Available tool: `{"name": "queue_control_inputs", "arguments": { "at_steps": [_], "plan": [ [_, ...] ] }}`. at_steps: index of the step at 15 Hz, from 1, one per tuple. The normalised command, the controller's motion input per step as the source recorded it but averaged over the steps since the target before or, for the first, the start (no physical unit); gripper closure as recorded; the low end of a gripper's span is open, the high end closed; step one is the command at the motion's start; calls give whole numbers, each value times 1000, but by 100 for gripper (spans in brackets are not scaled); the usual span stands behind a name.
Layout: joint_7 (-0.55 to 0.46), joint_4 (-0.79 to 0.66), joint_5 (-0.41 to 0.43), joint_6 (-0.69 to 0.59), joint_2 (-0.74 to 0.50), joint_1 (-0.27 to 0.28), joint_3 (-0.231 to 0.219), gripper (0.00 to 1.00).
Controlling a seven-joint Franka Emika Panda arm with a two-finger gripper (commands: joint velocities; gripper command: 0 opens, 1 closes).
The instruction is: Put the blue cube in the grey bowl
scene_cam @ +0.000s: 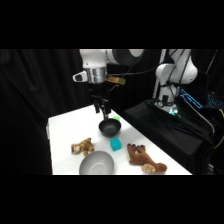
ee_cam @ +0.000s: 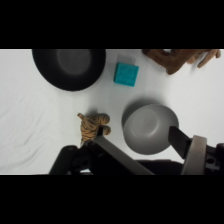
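The blue cube (scene_cam: 116, 144) (ee_cam: 126, 74) is a small teal block resting on the white table between the black bowl (scene_cam: 110, 127) (ee_cam: 70, 67) and the grey bowl (scene_cam: 96, 162) (ee_cam: 149, 127). The grey bowl is wide, matte and empty, at the table's front edge. My gripper (scene_cam: 101, 107) (ee_cam: 137, 136) hangs above the table near the grey bowl, well above the cube. It is open and holds nothing. In the wrist view its fingers frame the grey bowl.
A striped tiger toy (scene_cam: 83, 147) (ee_cam: 92, 127) lies left of the grey bowl. A brown plush animal (scene_cam: 142, 157) (ee_cam: 180, 57) lies at the front right. A small green object (scene_cam: 116, 119) sits behind the black bowl. Dark equipment borders the table's right side.
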Motion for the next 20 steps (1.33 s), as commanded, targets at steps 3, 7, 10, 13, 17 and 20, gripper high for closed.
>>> {"name": "queue_control_inputs", "arguments": {
  "at_steps": [3,7,10,13,17,20],
  "plan": [
    [59,-25,-18,34,-7,-12,15,0],
    [198,-200,-55,218,-91,5,10,0],
    [227,-286,-52,326,-100,19,12,0],
    [249,-280,-73,394,-48,38,19,0],
    [259,-230,-88,462,38,46,14,0],
    [242,-170,-129,385,50,59,-3,0]
  ]
}}
